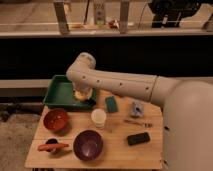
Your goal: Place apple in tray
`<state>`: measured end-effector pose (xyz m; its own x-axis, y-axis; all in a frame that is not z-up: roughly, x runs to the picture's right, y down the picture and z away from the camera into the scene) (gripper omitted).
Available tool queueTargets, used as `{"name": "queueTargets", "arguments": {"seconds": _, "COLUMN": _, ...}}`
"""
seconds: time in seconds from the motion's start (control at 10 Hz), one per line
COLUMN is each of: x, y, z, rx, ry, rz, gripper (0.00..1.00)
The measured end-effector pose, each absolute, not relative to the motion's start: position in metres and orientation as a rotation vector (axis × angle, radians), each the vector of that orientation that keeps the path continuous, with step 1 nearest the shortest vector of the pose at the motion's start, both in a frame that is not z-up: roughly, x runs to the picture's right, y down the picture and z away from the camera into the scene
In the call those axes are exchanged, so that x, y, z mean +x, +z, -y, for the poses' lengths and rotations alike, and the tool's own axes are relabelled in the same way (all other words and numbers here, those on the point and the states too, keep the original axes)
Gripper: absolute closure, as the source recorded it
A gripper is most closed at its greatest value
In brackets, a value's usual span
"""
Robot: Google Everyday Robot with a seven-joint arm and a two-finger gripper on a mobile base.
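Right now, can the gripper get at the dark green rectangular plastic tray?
Probably yes. The gripper hangs over the right end of the tray; nothing visible lies between.

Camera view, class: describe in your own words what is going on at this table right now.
A robot arm reaches in from the right; its gripper is at the right end of the green tray. Whether the apple is gripped or already set down cannot be told. The red-brown bowl, purple bowl, white cup and green sponge sit on the table.
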<state>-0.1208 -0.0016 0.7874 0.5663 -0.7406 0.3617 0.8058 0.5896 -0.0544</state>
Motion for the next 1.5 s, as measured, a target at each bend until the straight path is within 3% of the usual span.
{"name": "queueTargets", "arguments": {"seconds": 0.5, "x": -0.161, "y": 0.810, "z": 0.019, "rx": -0.088, "ry": -0.951, "rz": 0.457, "gripper": 0.99}}
{"name": "queueTargets", "arguments": {"seconds": 0.7, "x": -0.168, "y": 0.818, "z": 0.022, "rx": -0.040, "ry": -0.963, "rz": 0.487, "gripper": 0.85}}
{"name": "queueTargets", "arguments": {"seconds": 1.3, "x": -0.209, "y": 0.844, "z": 0.017, "rx": -0.061, "ry": -1.032, "rz": 0.595, "gripper": 0.24}}
{"name": "queueTargets", "arguments": {"seconds": 1.5, "x": -0.222, "y": 0.839, "z": 0.016, "rx": -0.056, "ry": -1.080, "rz": 0.612, "gripper": 0.20}}
